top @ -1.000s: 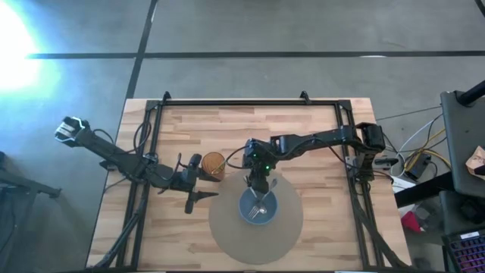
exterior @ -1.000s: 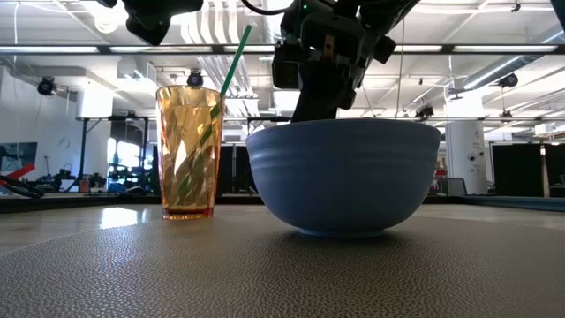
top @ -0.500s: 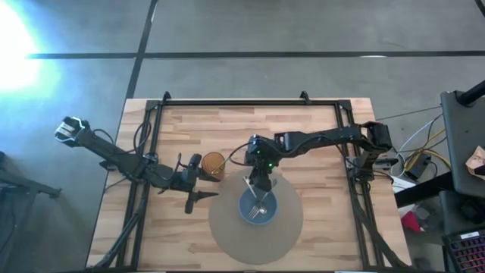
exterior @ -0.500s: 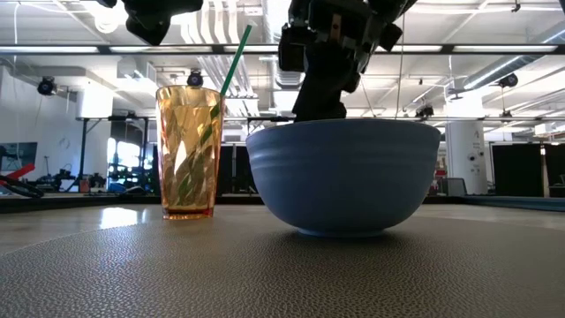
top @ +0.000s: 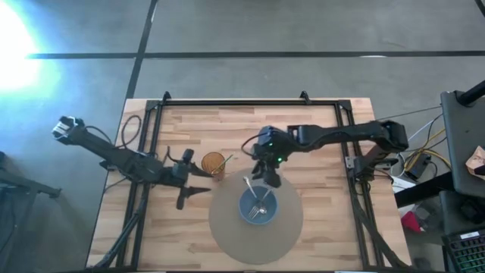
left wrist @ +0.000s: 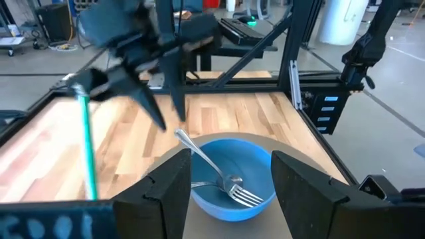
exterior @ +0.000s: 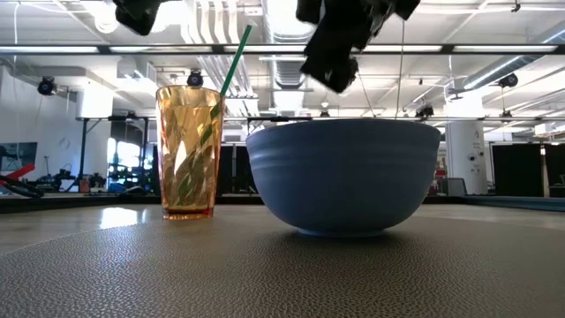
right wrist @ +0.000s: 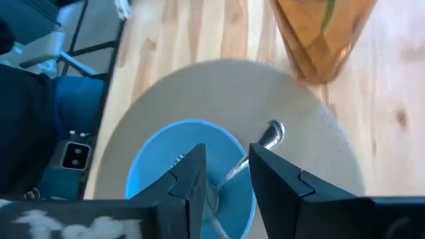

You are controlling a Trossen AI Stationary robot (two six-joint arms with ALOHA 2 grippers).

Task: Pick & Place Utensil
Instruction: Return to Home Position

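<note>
Nearest the table-level camera, we saw a round grey textured mat [exterior: 265,274], and on it a blue ribbed bowl [exterior: 342,177]. Inside the bowl lay the silver metal fork [left wrist: 247,195], tines showing, and the silver metal spoon [left wrist: 196,151], its handle leaning up over the rim. Near the bowl, just off the mat on the pale wooden slatted table [top: 303,129], stood a tall amber faceted cup [exterior: 187,150] with a green straw [exterior: 234,62] slanting out of it. The right gripper [top: 267,179] hung above the bowl's far rim, its fingers slightly parted and holding nothing. The left gripper [top: 191,195] hovered beside the cup, fingers half open and empty. We judged both utensils light, rigid and slick, apt to slip or twist in a pinch. The best hold would be across a handle near its middle, and the spoon's raised handle offered the easiest reach. The cup looked easy to tip, the straw light and bendy. Beyond lay a workshop hall.
</note>
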